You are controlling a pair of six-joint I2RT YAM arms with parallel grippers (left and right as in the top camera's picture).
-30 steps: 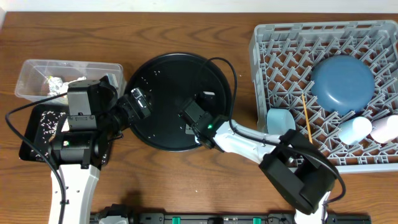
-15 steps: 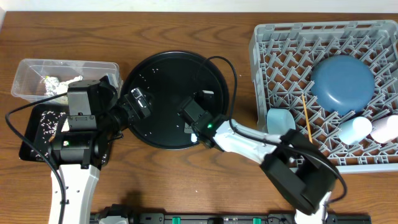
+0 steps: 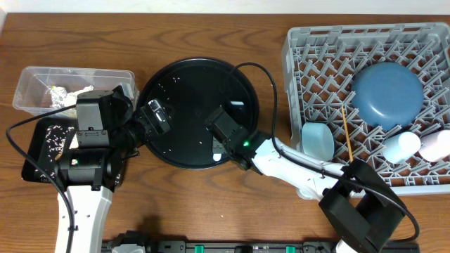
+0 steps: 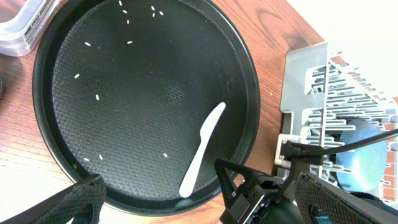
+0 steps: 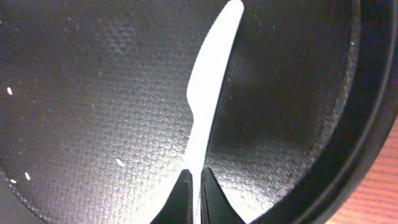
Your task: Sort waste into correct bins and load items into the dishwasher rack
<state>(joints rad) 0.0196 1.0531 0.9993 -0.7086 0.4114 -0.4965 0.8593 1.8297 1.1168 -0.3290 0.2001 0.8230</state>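
Newly shut, my right gripper is clenching the white knife lower-centre; probably lifting to the dishwasher rack next.

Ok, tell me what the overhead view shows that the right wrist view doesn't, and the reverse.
Only overhead: the grey rack holding the blue plate, the clear tub and the shallow black bin. Only right wrist: the right gripper shut on the narrow end of the white knife. Both: the round black tray, the knife and stray rice grains.
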